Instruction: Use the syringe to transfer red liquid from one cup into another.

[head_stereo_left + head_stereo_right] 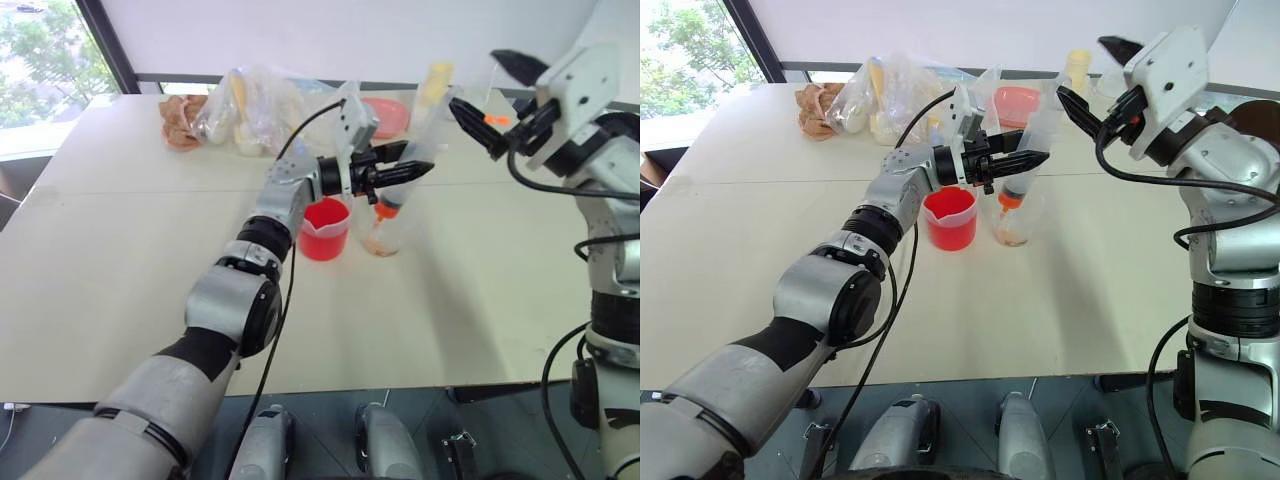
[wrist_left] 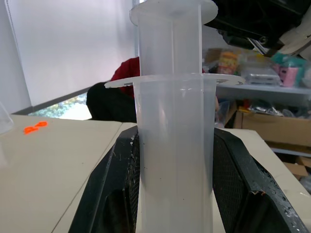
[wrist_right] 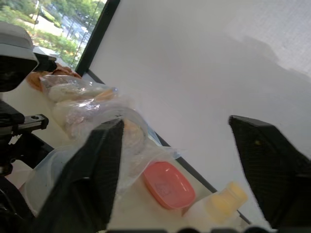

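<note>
My left gripper [image 1: 400,172] is shut on the barrel of the clear syringe [image 1: 415,140], which leans with its orange tip down inside the plain clear cup [image 1: 390,235]. That cup holds a thin layer of red liquid [image 1: 380,245] at its bottom. The spouted beaker [image 1: 325,228] stands just left of it, about half full of red liquid. In the left wrist view the syringe [image 2: 175,155] stands between the black fingers [image 2: 112,194], its plunger drawn partly out. My right gripper [image 1: 1098,80] hovers open by the plunger's upper end, apart from it.
Clear bags of food [image 1: 250,105], a brown bundle [image 1: 180,120], a pink lidded dish [image 1: 385,115] and a yellow-capped bottle [image 1: 437,80] line the far side of the table [image 1: 120,260]. A person in red [image 2: 129,77] sits beyond the table.
</note>
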You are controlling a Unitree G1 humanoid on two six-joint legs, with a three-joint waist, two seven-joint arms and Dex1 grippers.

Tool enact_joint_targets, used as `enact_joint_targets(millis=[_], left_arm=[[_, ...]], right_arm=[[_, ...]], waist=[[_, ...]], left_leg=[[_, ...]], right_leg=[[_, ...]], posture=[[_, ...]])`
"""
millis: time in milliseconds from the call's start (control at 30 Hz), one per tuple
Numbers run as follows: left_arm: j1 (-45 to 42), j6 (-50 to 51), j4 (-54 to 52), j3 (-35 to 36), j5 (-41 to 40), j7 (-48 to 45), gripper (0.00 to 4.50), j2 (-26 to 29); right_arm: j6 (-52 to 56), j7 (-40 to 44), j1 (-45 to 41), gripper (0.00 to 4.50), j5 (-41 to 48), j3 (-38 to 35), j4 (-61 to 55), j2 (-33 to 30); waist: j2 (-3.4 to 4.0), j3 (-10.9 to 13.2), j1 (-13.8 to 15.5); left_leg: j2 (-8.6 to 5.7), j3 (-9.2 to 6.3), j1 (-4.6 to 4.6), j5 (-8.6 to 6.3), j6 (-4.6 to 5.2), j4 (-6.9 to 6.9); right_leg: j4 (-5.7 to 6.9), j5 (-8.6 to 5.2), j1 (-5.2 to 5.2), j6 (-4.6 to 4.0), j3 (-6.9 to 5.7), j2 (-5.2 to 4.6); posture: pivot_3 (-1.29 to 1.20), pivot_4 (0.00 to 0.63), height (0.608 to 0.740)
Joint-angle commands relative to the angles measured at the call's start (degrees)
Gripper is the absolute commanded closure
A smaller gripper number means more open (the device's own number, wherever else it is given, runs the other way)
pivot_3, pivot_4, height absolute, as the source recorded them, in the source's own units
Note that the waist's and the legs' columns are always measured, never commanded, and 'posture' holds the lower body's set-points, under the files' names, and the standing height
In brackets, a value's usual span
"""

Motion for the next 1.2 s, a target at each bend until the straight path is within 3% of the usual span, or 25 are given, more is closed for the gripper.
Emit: enact_joint_targets(millis=[33, 133, 933, 1033, 1200], left_arm=[[-1.3, -1.3, -1.2, 0.4, -0.5, 0.1, 2.95, -1.3], [-1.8, -0.9, -1.7, 1.2, -1.5, 0.4, 2.95, -1.9], [-5.0, 0.3, -3.7, 3.9, -4.6, 2.0, 2.95, -2.2], [-4.4, 1.3, -4.1, 3.8, -4.8, 1.0, 2.95, -2.5], [-3.1, 2.8, -5.8, 3.4, -5.0, -0.2, 2.95, -2.9]], right_arm=[[-0.8, 0.9, -2.0, 3.06, 0.7, -0.1, -2.0, 0.1], [0.3, 1.3, -1.5, 4.48, 1.2, 0.4, -3.0, 0.3], [4.7, 0.3, 7.9, 4.48, 1.0, 4.1, -8.2, 8.0], [4.8, -0.6, 7.6, 3.49, 1.5, 1.5, -7.7, 7.4], [6.3, -3.1, 9.6, 1.03, 2.3, -5.6, -8.7, 4.6]], waist=[[0.0, 0.0, 0.0], [0.0, 0.0, 0.0], [0.0, 0.0, 0.0], [0.0, 0.0, 0.0], [0.0, 0.0, 0.2]], left_leg=[[0.0, 0.0, 0.0, 0.0, 0.0, 0.0], [0.0, 0.0, 0.0, 0.0, 0.0, 0.0], [0.0, -0.01, 0.01, 0.0, 0.0, 0.0], [-0.01, -0.01, 0.01, 0.0, 0.0, 0.0], [-0.02, -0.02, 0.0, 0.0, 0.0, 0.0]], right_leg=[[0.0, 0.0, 0.0, 0.0, 0.0, 0.0], [0.0, 0.0, 0.0, 0.0, 0.0, 0.0], [0.03, 0.0, 0.0, 0.0, 0.0, 0.01], [0.03, 0.0, 0.0, 0.0, 0.0, 0.01], [0.03, 0.0, 0.0, 0.0, 0.0, 0.01]], posture=[[0.0, 0.15, 0.74], [0.0, 0.15, 0.74], [0.0, 0.15, 0.74], [0.0, 0.15, 0.74], [0.0, 0.15, 0.74]])
